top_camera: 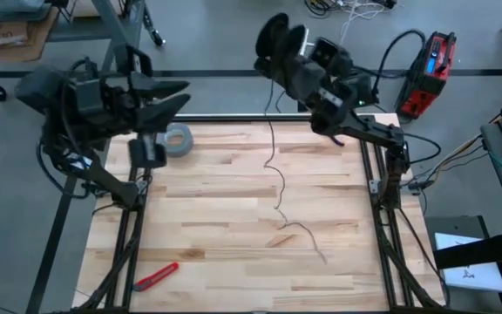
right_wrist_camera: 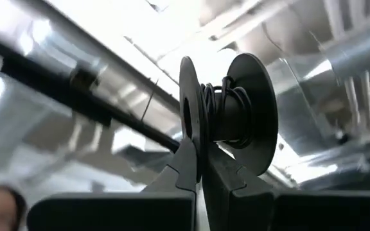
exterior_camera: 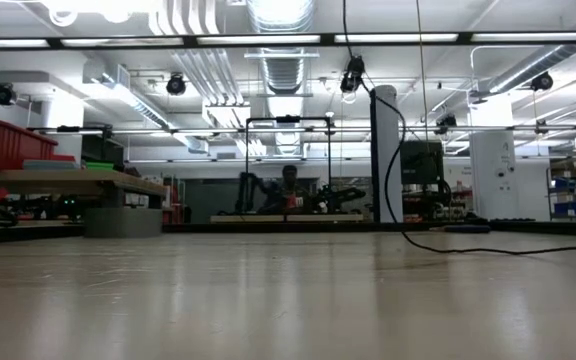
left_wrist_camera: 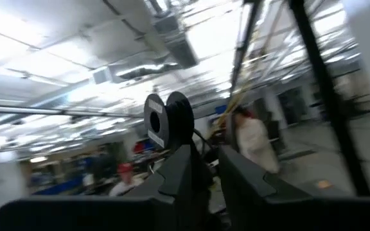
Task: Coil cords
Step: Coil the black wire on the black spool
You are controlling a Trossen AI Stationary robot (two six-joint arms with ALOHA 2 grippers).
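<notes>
Reel (top_camera: 279, 39) is clamped in the right claw (top_camera: 288, 54) beyond the desk's far edge; cord (top_camera: 276, 179) hangs toward desk centre. Left claw (top_camera: 174, 96), state unclear, waits at the far left corner.

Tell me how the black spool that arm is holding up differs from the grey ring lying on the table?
The black reel is held up off the table by the right gripper, shut on one of its flanges; the grey tape roll lies flat on the wood near the left gripper. The reel has two flat discs with thin cord wound between them and trailing down across the table; the tape roll is a plain ring. Both are round.
</notes>
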